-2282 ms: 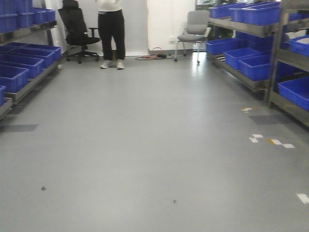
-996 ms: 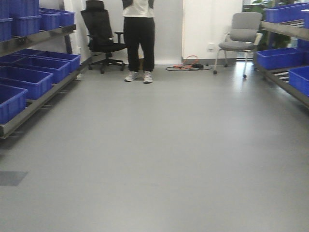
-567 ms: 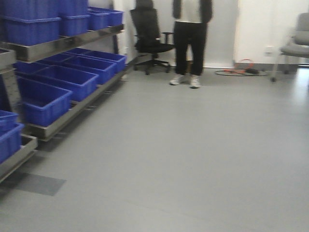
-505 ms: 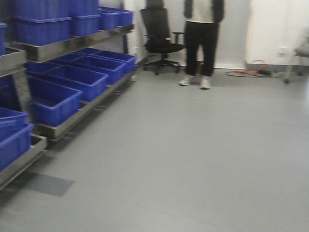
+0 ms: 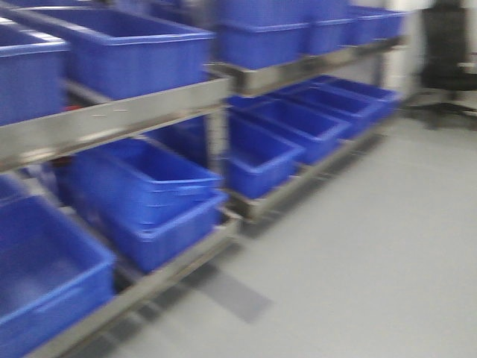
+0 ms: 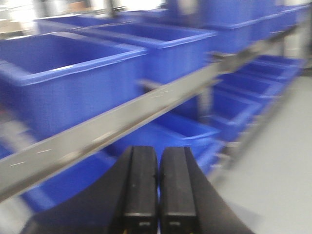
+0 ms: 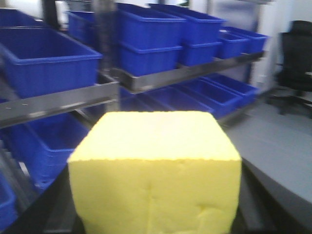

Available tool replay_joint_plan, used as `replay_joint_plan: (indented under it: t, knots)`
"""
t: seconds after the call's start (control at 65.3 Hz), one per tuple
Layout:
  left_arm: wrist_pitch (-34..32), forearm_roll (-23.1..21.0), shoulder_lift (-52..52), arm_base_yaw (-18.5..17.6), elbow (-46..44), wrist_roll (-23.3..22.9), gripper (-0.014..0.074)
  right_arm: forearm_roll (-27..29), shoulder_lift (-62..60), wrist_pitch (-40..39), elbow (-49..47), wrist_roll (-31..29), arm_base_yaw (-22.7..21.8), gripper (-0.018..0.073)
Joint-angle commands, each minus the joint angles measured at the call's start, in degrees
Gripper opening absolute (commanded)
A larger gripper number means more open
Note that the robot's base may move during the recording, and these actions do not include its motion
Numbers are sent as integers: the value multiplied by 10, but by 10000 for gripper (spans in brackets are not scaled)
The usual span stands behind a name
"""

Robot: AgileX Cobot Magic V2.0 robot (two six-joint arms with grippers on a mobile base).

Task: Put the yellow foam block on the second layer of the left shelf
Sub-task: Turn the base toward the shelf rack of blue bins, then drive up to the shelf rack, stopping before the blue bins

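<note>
The yellow foam block (image 7: 155,161) fills the near, lower middle of the right wrist view, upright with its flat top showing. It sits in the right gripper (image 7: 155,214), whose dark fingers (image 7: 249,195) show only as narrow edges pressed against the block's left and right sides. The block is in the air, not on any shelf level. Beyond it, to the left and far side, stands a metal shelf (image 7: 58,100) whose levels are lined with blue bins (image 7: 48,68), and a black chair (image 7: 300,53) stands at the far right on the grey floor (image 7: 278,151). In the left wrist view the left gripper (image 6: 158,185) has its two black fingers closed flat against each other with nothing between them, near the shelf's metal rail. The front view is blurred and shows the same shelf, bins and chair.
</note>
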Motion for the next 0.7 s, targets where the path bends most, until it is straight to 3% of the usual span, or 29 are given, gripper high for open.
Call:
replay_joint_plan:
  t: [0.0,0.689]
  knots:
    - [-47,-4,-10,-3,14,-3,137,2,7,-55,-16,-4,-4,463]
    - [-47,-4,-10,-3,14,-3,137,2,7,-55,-16,-4,-4,463]
